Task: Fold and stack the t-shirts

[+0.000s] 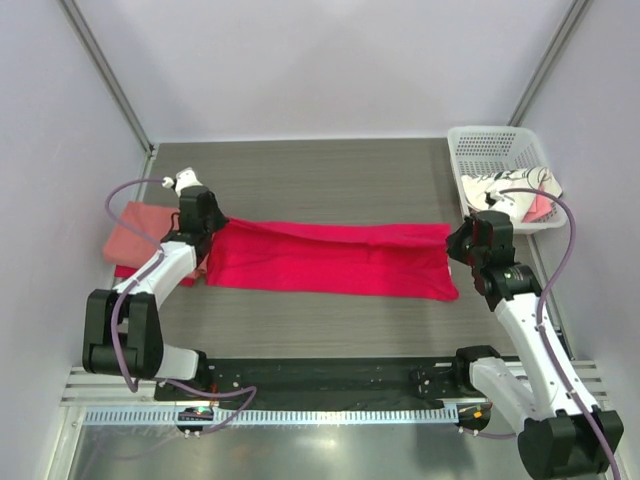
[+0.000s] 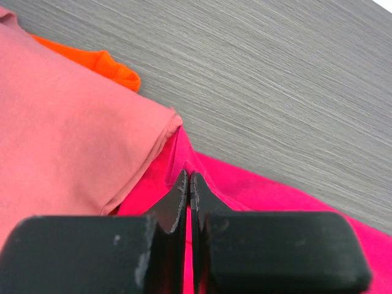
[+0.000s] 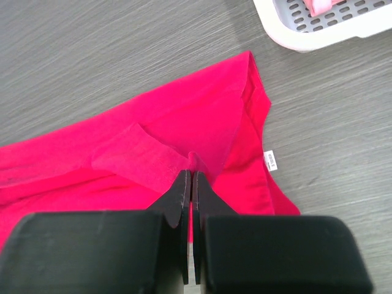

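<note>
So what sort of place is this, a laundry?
Probably a robot test booth: plain walls surround one table, the left arm and right arm are bolted at its edge, with a laundry basket beside.

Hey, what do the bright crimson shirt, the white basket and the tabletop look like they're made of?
The crimson t-shirt looks like soft matte knit cloth, probably cotton jersey: it creases and shows stitched hems. The basket looks like white moulded plastic with a slight sheen, going by its lattice holes and smooth rim. The table has a matte grey wood-grain surface with fine parallel streaks, likely laminate.
</note>
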Motion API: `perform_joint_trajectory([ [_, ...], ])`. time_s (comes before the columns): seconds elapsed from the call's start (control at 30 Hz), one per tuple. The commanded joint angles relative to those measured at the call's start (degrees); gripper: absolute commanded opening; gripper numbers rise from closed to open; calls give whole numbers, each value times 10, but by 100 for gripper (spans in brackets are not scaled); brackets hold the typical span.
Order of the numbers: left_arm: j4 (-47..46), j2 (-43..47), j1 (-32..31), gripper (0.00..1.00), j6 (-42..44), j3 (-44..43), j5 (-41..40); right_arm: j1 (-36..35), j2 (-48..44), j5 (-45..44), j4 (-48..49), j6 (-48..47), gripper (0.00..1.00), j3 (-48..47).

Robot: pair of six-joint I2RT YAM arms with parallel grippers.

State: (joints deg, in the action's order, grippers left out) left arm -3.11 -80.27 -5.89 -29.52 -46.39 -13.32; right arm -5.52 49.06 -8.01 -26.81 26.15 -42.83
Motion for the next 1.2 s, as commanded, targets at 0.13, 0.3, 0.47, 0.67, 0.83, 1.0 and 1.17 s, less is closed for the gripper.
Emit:
perform_joint_trajectory([
  [0.13,24,43,0,1,-16,20,17,-2,-75,4,-24,33,1,33],
  [0.3,20,82,0,30,-28,62,22,-1,-102,35,-32,62,27,52],
  [0.47,8,159,0,50,-38,104,18,-1,-167,36,-35,78,48,68],
  [0.67,20,211,-1,55,-46,104,48,-2,-133,58,-26,58,56,44],
  [0.83,52,185,-30,57,-57,58,58,-4,2,108,13,43,56,12],
  [1.0,107,67,-53,56,-61,-20,46,-3,101,50,51,50,52,-19],
  [1.17,131,-8,-53,54,-59,-67,75,-6,209,-3,82,74,49,-36],
])
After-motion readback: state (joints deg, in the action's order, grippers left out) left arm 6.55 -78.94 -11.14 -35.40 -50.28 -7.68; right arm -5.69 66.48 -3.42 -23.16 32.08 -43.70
